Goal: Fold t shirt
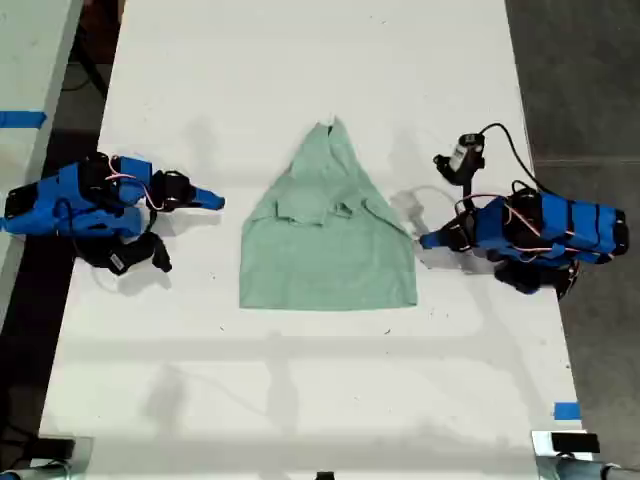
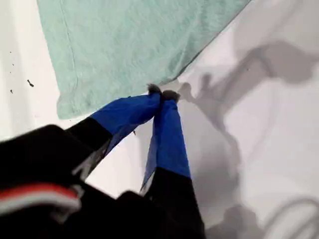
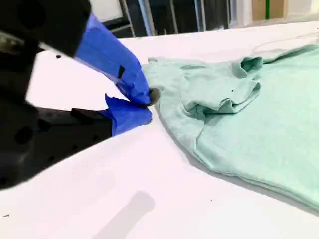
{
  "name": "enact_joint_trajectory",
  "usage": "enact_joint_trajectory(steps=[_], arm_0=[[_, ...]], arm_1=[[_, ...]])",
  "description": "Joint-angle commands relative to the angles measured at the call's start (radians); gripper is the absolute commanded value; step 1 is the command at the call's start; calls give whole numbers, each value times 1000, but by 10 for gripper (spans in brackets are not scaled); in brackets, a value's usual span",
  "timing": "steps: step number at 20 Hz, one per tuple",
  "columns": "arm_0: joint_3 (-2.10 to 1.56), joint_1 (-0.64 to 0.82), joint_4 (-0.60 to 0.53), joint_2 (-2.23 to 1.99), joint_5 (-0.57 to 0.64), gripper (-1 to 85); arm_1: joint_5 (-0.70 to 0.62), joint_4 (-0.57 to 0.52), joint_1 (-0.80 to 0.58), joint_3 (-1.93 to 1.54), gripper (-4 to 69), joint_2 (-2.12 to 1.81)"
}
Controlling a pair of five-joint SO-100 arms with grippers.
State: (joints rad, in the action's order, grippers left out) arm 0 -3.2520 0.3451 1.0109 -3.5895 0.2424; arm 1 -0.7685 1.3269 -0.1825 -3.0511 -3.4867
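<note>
Shirt [image 1: 328, 250] mid-tabletop [image 1: 300, 380], sleeves folded in | first pincer [image 2: 162, 94] closed at its side edge, probably seeking a hold; cloth pinched or not, unclear | second pincer [image 3: 148, 105] barely parted, empty, just beside the opposite edge

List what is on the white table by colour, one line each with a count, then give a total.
Mint green: 1, the t shirt, partly folded.
Blue: 3, my first gripper and my second gripper, each on a blue arm, and a piece of tape.
Total: 4, all on or over the white table.
</note>
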Motion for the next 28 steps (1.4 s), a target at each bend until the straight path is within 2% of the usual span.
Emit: enact_joint_trajectory(steps=[1,7,9,12,14,16,17,19,20,24,28], arm_0=[[-40,-9,2,-8,-14,14],[-40,-9,2,-8,-14,14],[-40,-9,2,-8,-14,14],[-40,-9,2,-8,-14,14],[-40,-9,2,-8,-14,14],[-40,-9,2,-8,-14,14],[-40,-9,2,-8,-14,14],[-40,-9,2,-8,-14,14],[-40,-9,2,-8,-14,14],[-40,-9,2,-8,-14,14],[-40,-9,2,-8,-14,15]], arm_1=[[520,15,35,-54,7,-17],[508,15,34,-54,7,-17],[480,-38,25,-34,8,-17],[417,40,-34,232,8,26],[416,29,-44,385,8,272],[477,-81,21,476,12,584],[526,-135,72,499,40,704],[615,-239,140,460,150,834],[638,-296,161,417,164,864],[681,-505,175,230,195,910],[640,-611,158,239,190,1026]])
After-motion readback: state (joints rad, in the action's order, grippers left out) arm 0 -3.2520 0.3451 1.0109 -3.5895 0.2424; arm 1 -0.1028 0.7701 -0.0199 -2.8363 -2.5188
